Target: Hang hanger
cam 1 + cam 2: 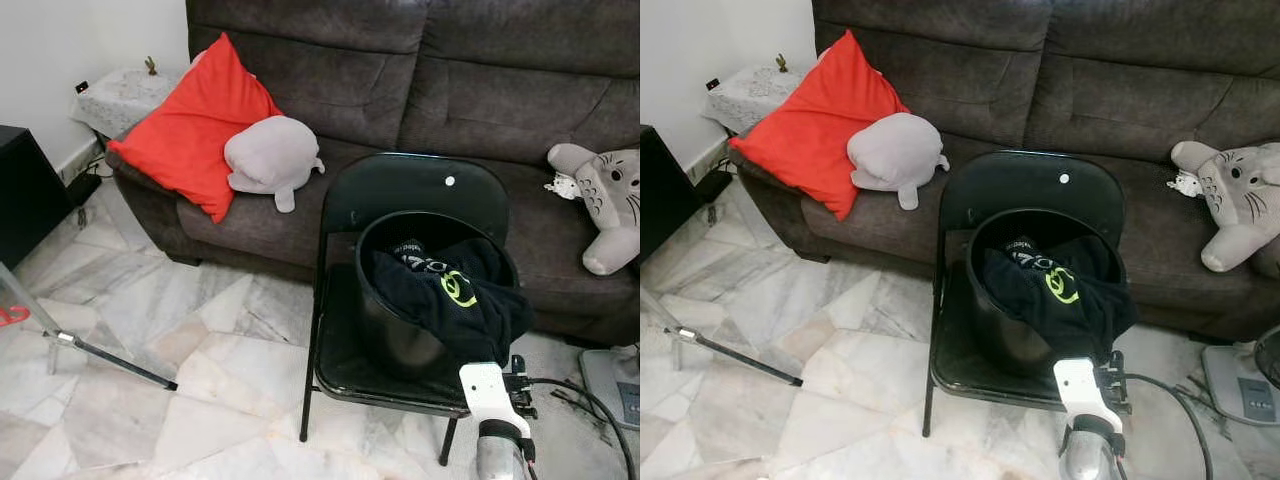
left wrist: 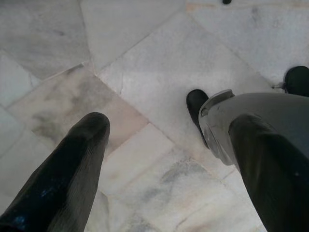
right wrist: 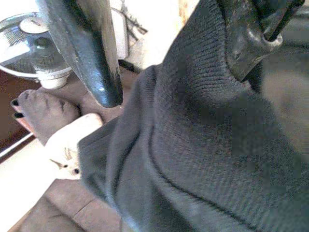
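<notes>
Sofa [image 1: 450, 90] fills the background; before it I see a black folding chair [image 1: 400, 200] bearing a black bucket [image 1: 395, 330] with a dark garment [image 1: 455, 295] draped over its rim. My right gripper [image 3: 178, 63] reaches the garment with fingers spread; my left gripper [image 2: 164, 159] hangs open above the floor. No hanger can be made out.

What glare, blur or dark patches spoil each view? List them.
Eye views: sharp, evenly lit. Left wrist view: left pincer fingers dark and soft against the bright floor. Right wrist view: black garment blurred close up, background washed out.
</notes>
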Tool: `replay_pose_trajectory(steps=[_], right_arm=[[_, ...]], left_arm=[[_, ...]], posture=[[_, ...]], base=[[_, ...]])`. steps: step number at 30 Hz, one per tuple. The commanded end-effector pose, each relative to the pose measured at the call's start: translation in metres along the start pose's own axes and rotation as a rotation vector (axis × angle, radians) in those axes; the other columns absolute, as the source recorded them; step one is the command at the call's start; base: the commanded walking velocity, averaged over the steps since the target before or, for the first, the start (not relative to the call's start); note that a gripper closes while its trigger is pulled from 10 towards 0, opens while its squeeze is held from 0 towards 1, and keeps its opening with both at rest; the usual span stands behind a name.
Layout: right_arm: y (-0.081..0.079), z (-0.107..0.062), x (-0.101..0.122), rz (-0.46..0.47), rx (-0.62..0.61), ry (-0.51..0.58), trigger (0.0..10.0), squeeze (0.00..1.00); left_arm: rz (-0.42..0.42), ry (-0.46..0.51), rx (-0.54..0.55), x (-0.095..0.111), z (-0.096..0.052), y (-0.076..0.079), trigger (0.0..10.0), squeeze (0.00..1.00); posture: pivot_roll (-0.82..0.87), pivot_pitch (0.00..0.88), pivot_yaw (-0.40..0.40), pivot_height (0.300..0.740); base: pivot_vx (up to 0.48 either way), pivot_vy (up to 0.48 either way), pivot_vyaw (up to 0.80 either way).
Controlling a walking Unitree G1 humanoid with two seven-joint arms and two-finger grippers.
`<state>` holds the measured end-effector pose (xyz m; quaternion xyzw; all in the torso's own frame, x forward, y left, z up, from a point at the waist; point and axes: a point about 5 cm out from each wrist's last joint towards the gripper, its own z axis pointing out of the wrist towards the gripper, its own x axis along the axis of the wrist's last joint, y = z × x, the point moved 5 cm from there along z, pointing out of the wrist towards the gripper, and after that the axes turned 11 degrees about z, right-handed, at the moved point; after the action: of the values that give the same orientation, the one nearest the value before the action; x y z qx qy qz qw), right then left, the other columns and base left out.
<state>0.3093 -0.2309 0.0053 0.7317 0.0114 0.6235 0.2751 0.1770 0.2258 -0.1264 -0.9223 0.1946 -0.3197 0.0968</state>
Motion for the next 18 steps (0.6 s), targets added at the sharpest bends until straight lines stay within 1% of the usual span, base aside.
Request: replay_pose_trajectory(steps=[1, 5, 6, 7, 8, 18], right_arm=[[-0.001, -0.002, -0.001, 0.005, -0.007, 0.003, 10.0, 0.00], [-0.003, -0.001, 0.007, 0.023, 0.000, 0.048, 10.0, 0.00], [-0.002, -0.001, 0.008, 0.022, -0.001, 0.054, 6.0, 0.00], [-0.002, -0.001, 0.009, 0.022, -0.004, 0.058, 1.3, 0.00], [-0.001, 0.000, 0.009, 0.026, -0.009, 0.059, 0.0, 0.00], [0.001, 0.000, 0.009, 0.022, -0.013, 0.065, 0.0, 0.00]], left_arm=[[-0.004, -0.038, -0.004, -0.012, -0.003, 0.004, 10.0, 0.00], [-0.002, -0.038, -0.002, -0.013, -0.004, 0.004, 10.0, 0.00], [-0.002, -0.038, -0.002, -0.013, -0.004, 0.004, 10.0, 0.00], [-0.002, -0.038, -0.002, -0.013, -0.004, 0.004, 10.0, 0.00], [-0.002, -0.038, -0.002, -0.013, -0.004, 0.004, 10.0, 0.00], [-0.001, -0.036, -0.006, -0.011, -0.003, 0.005, 10.0, 0.00]], posture=[[-0.08, 0.132, 0.003, 0.740], [-0.08, 0.134, 0.003, 0.740], [-0.08, 0.135, 0.003, 0.740], [-0.08, 0.135, 0.003, 0.740], [-0.08, 0.135, 0.003, 0.740], [-0.08, 0.135, 0.002, 0.740]], base=[[0.000, 0.000, 0.00], [0.000, 0.000, 0.00], [0.000, 0.000, 0.00], [0.000, 0.000, 0.00], [0.000, 0.000, 0.00], [0.000, 0.000, 0.00]])
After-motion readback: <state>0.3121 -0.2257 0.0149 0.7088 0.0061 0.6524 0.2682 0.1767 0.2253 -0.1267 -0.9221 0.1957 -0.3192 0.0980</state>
